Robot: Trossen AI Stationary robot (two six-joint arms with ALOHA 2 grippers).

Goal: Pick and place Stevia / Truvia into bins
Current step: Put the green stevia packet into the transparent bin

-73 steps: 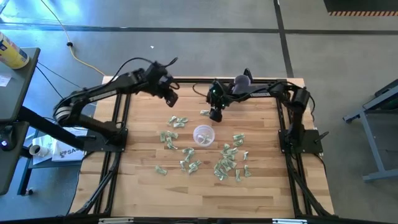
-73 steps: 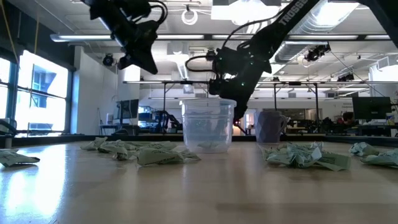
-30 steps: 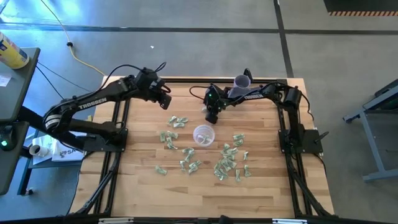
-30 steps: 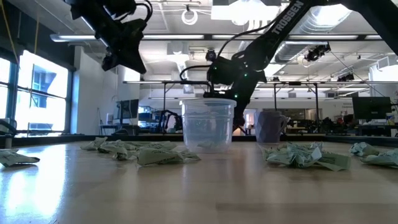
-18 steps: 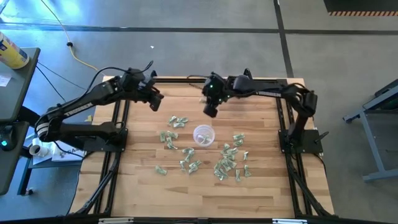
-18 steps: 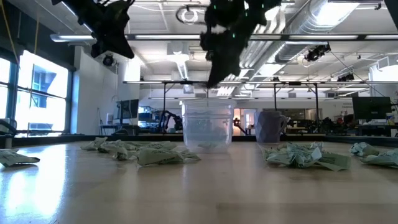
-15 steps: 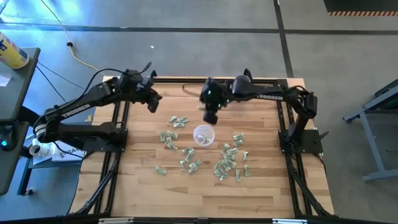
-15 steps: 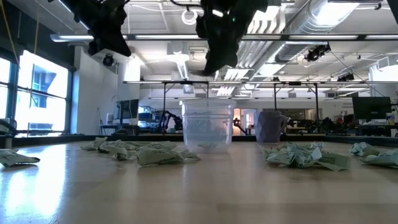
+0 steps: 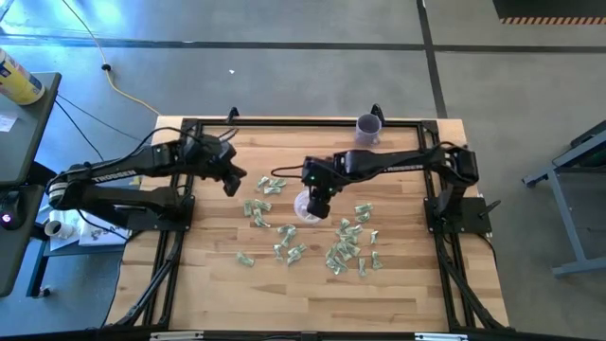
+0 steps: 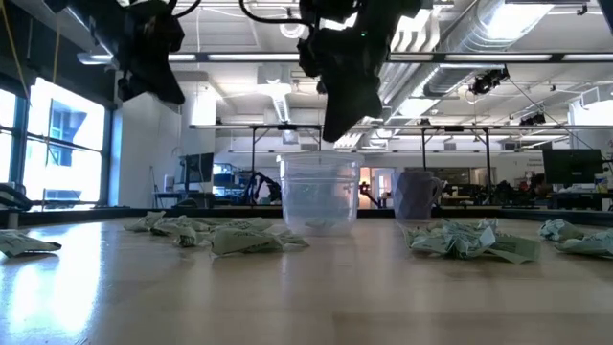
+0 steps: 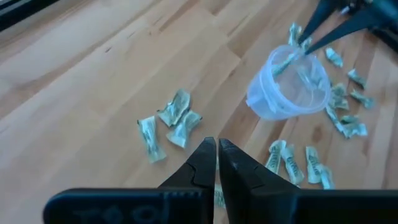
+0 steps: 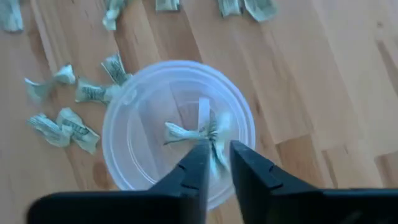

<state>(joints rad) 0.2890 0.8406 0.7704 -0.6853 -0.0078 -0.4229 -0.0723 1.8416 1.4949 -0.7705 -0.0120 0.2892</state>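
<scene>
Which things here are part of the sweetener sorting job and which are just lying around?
Part of the job:
- green sachets scattered on the table
- clear cup mid-table
- sachet held over the cup by the right gripper
- left gripper, jaws slightly open, empty

Just lying about:
- second cup at the far edge
- yellow can on the side cart

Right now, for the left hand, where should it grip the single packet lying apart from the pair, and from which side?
Probably grip the single packet across its narrow middle, coming down from above: it lies flat on the table, long and thin, with bare wood along both sides. The left hand is only slightly open and must open wider first. The right hand hangs over the cup.
</scene>
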